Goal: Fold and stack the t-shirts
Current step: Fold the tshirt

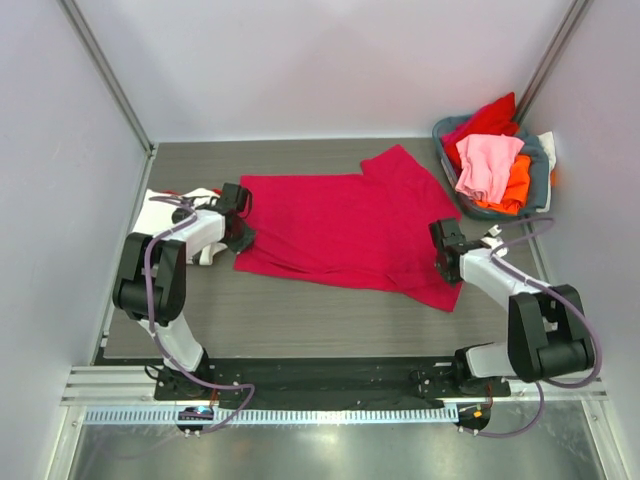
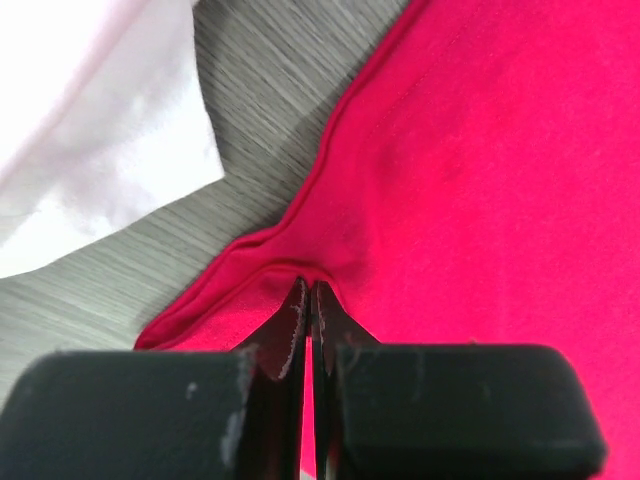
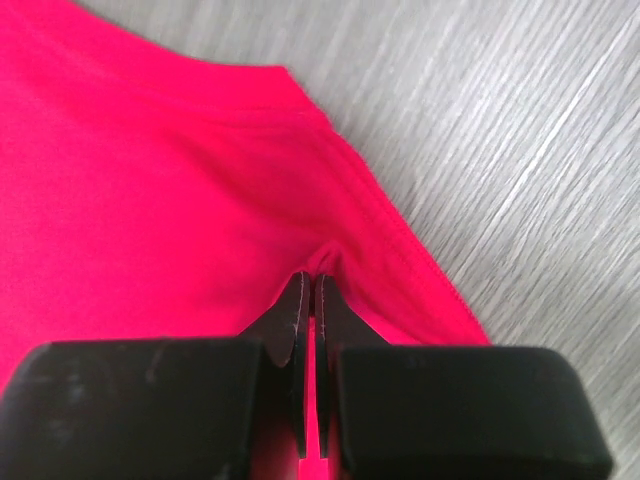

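Observation:
A crimson-magenta t-shirt [image 1: 350, 225] lies spread flat on the grey table. My left gripper [image 1: 240, 238] is shut on its left hem, pinching a small fold of the cloth [image 2: 310, 275]. My right gripper [image 1: 447, 262] is shut on its right edge, pinching a pucker of cloth [image 3: 325, 262] near the lower right corner. A white t-shirt [image 1: 170, 208] lies folded at the table's left edge, behind the left arm; it also shows in the left wrist view [image 2: 90, 130].
A grey-blue basket [image 1: 536, 170] at the back right holds red [image 1: 487, 120], pink [image 1: 487, 165] and orange [image 1: 516, 185] t-shirts. Enclosure walls stand close on the left, right and back. Bare table [image 1: 320, 320] lies in front of the crimson shirt.

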Action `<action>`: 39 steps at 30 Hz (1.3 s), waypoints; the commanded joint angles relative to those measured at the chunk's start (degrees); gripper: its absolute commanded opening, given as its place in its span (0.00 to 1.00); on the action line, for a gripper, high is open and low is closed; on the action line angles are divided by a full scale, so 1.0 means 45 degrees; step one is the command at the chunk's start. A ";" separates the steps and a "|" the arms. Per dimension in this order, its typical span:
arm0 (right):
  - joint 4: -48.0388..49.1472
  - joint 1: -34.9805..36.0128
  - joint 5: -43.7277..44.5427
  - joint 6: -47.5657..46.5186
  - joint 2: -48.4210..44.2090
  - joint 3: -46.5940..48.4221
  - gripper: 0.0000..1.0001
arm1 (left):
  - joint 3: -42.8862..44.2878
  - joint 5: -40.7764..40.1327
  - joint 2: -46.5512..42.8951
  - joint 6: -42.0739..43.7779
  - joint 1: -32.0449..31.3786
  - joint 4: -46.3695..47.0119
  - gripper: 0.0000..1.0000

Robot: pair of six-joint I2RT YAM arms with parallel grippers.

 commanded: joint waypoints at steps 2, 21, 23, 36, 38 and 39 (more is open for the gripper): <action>-0.0233 0.0064 0.0606 -0.0729 -0.2187 0.0167 0.01 | 0.0888 -0.0966 -0.0581 0.0519 0.0031 -0.0882 0.00; -0.3534 0.0064 -0.1288 -0.2037 -0.8111 -0.0733 0.01 | -0.4108 0.0265 -0.7765 -0.0085 0.0128 -0.1860 0.00; -0.3574 0.0064 -0.1249 -0.2369 -0.8423 -0.0753 0.01 | -0.4460 0.0225 -0.8120 -0.0164 0.0148 -0.1919 0.00; -0.2324 0.0064 -0.0976 -0.5551 -0.4622 0.2233 0.01 | -0.4248 0.0791 -0.7595 -0.0672 0.0693 -0.1645 0.00; -0.2129 0.0064 -0.0956 -0.5767 -0.4189 0.2721 0.01 | -0.4208 0.1005 -0.7458 -0.0866 0.0870 -0.1471 0.00; -0.2051 0.0064 -0.0917 -0.5923 -0.3820 0.2859 0.01 | -0.4189 0.1122 -0.7419 -0.0945 0.1045 -0.1354 0.00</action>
